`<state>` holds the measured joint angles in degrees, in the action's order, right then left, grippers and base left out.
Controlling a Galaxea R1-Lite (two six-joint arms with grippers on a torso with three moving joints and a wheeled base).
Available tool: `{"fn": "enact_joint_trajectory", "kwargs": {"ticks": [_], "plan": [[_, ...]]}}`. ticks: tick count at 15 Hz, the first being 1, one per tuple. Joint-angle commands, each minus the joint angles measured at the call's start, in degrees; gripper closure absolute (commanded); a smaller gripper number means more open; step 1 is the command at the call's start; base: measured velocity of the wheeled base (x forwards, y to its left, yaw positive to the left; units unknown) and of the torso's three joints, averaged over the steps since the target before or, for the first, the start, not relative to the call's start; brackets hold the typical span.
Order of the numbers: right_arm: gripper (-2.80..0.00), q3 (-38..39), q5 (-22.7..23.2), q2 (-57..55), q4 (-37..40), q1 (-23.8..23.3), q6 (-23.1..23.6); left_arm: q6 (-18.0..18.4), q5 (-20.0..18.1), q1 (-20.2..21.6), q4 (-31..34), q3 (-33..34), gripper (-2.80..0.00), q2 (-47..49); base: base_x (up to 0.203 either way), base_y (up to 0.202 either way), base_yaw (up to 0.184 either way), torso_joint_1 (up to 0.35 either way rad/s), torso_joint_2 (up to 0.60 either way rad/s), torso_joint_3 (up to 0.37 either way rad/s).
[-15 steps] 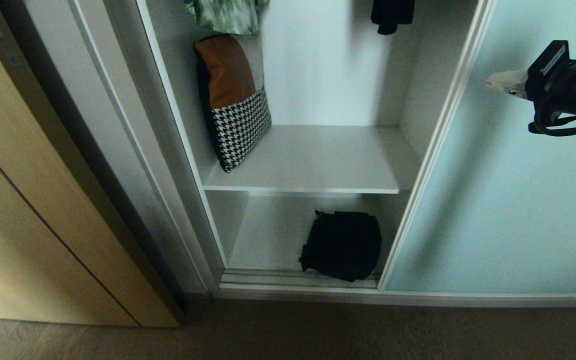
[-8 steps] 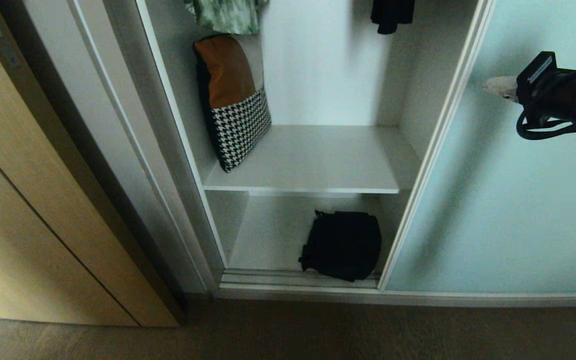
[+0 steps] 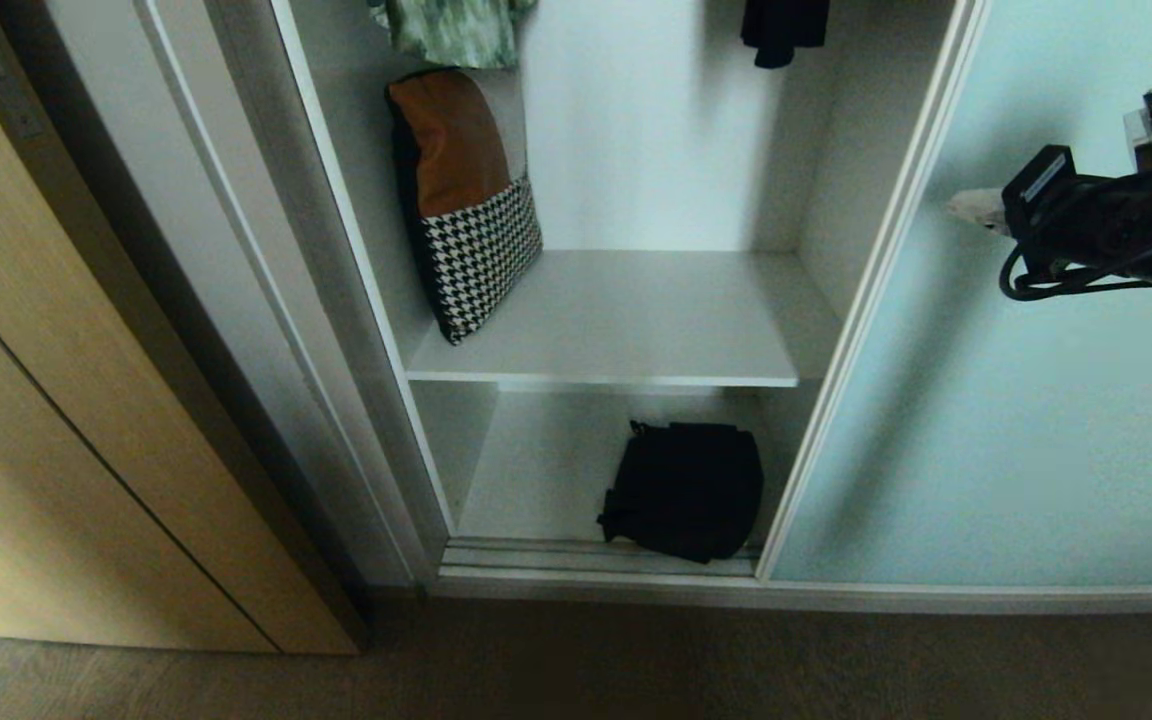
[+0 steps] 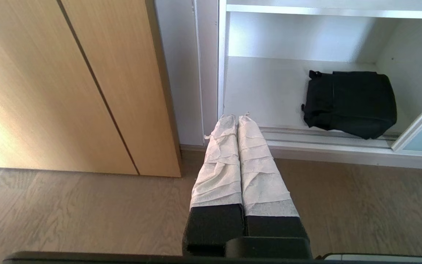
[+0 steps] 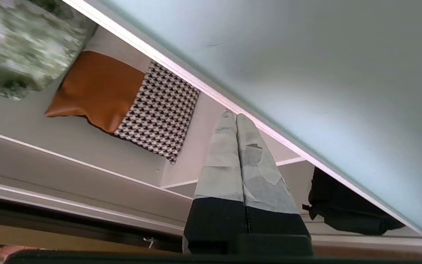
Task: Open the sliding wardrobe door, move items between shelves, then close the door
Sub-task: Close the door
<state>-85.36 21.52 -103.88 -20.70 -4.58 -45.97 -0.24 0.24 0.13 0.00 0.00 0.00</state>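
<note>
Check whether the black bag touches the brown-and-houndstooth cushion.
Apart. The head view shows the black bag on the bottom board and the cushion standing on the shelf above, with that shelf between them.

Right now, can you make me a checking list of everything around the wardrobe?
Surface: upper shelf holds only a cushion; wood floor below.
Job's things: sliding door pushed aside, wardrobe open; black bag on the bottom shelf.
Clutter: green garment and dark garment hanging.
Grippers: right tool shut, empty, in front of the door; left tool shut, empty, low near the floor.
Cables: black loop under the right arm.
Surroundings: wood-grain door on the left.
</note>
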Motion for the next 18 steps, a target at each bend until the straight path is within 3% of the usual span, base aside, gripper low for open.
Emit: {"fn": "enact_joint_trajectory", "kwargs": {"ticks": [1, 18], "plan": [[0.0, -0.1, 0.2, -1.2, -0.1, 0.1, -0.3, 0.0, 0.0, 0.0, 0.0, 0.0, 0.0, 0.1, 0.0, 0.0, 0.0, 0.0, 0.0, 0.0], [0.0, -2.9, 0.2, -8.2, -0.3, 0.2, 0.2, 0.0, 0.0, 0.0, 0.0, 0.0, 0.0, 0.1, 0.0, 0.0, 0.0, 0.0, 0.0, 0.0]]}}
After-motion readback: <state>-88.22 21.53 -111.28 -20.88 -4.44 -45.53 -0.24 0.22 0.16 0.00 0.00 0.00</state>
